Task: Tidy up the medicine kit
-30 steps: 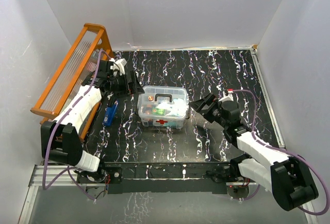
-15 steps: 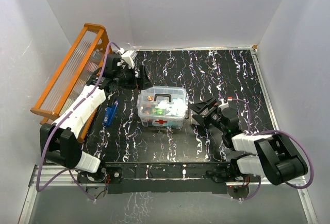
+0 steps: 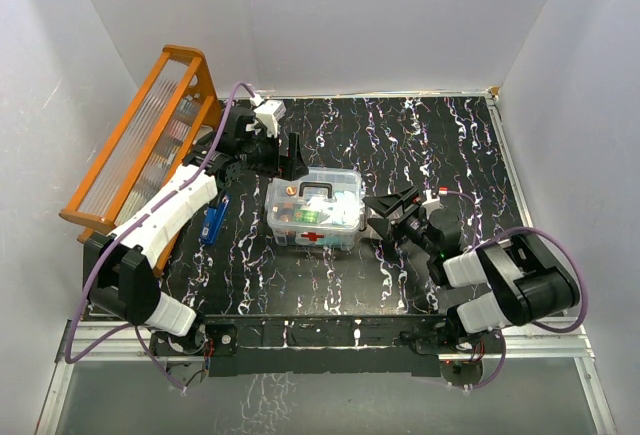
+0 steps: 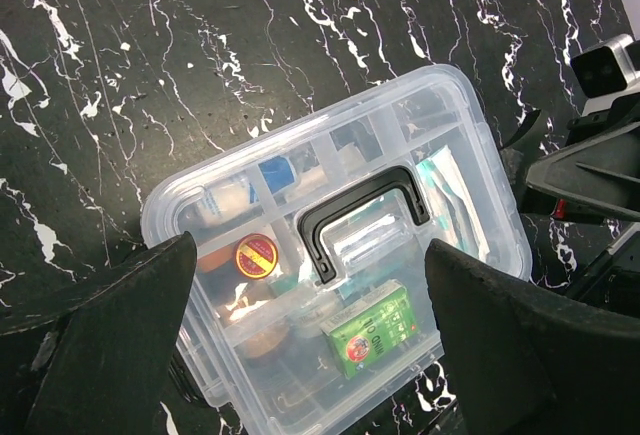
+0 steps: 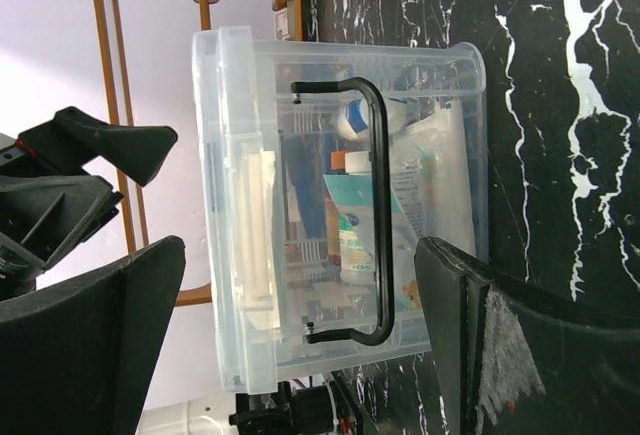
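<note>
Kit: clear rectangular plastic medicine kit (image 3: pixel 315 213), lid (image 4: pixel 400 125) shut, contents blurred behind the plastic.
My left gripper (image 4: pixel 310 245): fingers spread wide, empty, edges cropped.
My right gripper (image 5: pixel 300 245): spread wide, holding nothing.

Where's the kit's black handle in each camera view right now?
Top external: handle near the table's centre, on top of the medicine kit.
Left wrist: handle at mid-frame, slanted across the lid.
Right wrist: handle right of centre, running vertically.
Shared landmark: the clear medicine kit itself, in all three views.

Clear, lidded medicine kit (image 3: pixel 316 212) with red cross, upright, mid-table.
</note>
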`<state>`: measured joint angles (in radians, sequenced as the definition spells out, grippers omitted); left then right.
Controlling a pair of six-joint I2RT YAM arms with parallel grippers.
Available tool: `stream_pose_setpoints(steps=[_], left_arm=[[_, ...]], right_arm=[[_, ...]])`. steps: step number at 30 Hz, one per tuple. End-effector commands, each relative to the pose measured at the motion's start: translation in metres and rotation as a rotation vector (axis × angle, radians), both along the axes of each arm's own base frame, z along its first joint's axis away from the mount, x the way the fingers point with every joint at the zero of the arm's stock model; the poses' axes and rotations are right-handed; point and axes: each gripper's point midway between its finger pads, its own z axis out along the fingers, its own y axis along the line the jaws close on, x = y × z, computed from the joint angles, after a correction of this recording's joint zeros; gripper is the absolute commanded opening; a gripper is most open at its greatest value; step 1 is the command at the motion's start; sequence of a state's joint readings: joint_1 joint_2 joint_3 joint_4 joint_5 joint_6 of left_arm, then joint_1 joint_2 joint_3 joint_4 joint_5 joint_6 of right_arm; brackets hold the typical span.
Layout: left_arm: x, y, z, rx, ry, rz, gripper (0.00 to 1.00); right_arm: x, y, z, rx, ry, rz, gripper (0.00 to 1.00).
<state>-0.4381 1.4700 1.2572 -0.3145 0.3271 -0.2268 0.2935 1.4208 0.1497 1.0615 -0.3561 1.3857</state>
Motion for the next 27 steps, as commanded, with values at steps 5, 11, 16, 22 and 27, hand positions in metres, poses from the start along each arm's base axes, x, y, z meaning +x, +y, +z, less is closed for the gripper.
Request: stream_pose_setpoints(steps=[5,11,16,22,27], left_arm=[[0.002,-0.001,0.008,0.008,-0.023,-0.01,0.96],[0.0,-0.001,0.01,0.011,-0.022,-0.012,0.96],[0.001,0.003,0.008,0.024,-0.02,0.005,0.96],[0.003,0.009,0.001,0.053,-0.002,0.038,0.96],[0.003,0.014,-0.005,0.075,0.021,0.071,0.96]], right_arm=[[0.007,0.017,0.034,0.076,-0.164,0.088,0.98],[-0.001,0.02,0.064,0.203,-0.277,0.131,0.98],[-0.001,0.019,0.055,0.191,-0.253,0.12,0.92],[0.006,0.021,0.043,0.089,-0.214,0.116,0.76],[0.019,0.018,0.027,-0.108,-0.167,0.081,0.75]])
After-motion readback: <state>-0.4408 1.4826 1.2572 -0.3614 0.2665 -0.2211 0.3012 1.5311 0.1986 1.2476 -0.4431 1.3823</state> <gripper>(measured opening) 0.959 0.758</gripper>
